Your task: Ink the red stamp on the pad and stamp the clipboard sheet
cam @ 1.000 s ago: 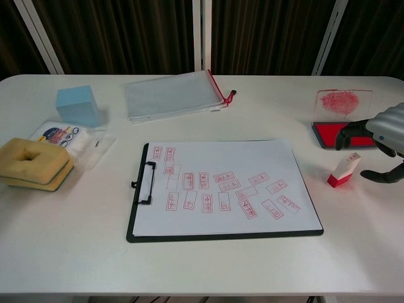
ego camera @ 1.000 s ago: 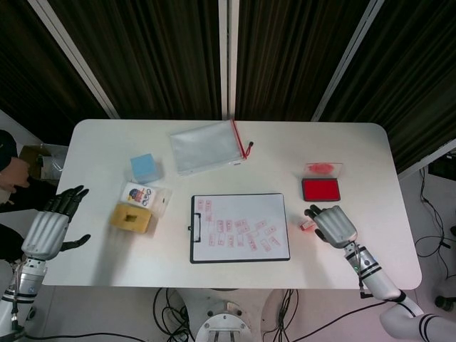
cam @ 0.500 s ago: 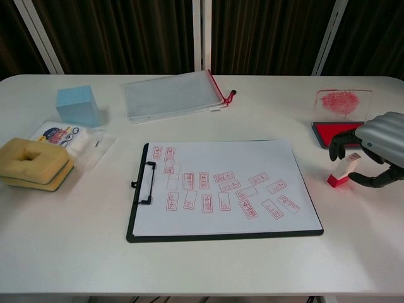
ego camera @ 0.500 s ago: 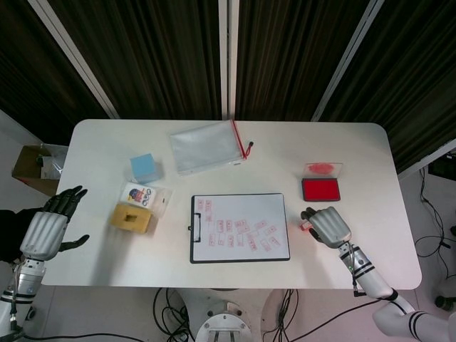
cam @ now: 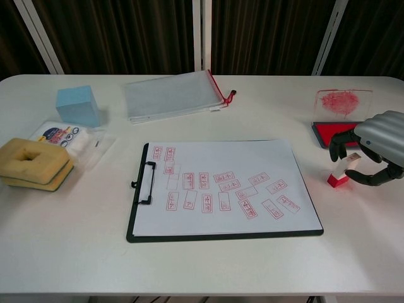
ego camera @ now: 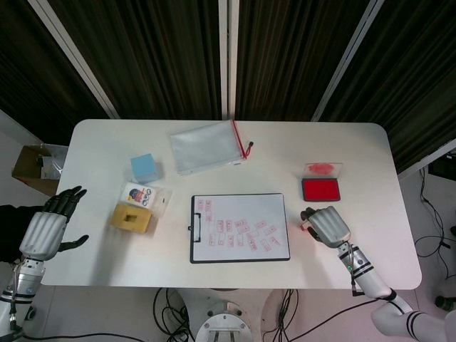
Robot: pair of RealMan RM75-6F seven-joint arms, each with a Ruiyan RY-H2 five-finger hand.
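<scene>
The red stamp (cam: 339,171) stands slightly tilted on the table, just right of the clipboard sheet (cam: 208,156), which bears several red imprints. My right hand (cam: 376,140) arches over the stamp, with curled fingers (cam: 336,146) on its far side and the thumb on its near side; I see no firm grip. The head view shows the stamp (ego camera: 305,227) peeking out at the left of the right hand (ego camera: 328,225). Behind the hand lies the open red ink pad (cam: 328,131), its stained clear lid (cam: 343,102) propped up. My left hand (ego camera: 47,226) hovers open off the table's left edge.
A zip pouch (cam: 173,94) lies at the back centre. A blue cube (cam: 77,105), a printed packet (cam: 63,137) and a yellow sponge (cam: 33,163) occupy the left side. The clipboard's clip (cam: 146,182) faces left.
My right hand has shifted left and settled over the stamp, its fingers curling in around it. The stamp still stands slightly tilted. The left hand has stayed put.
</scene>
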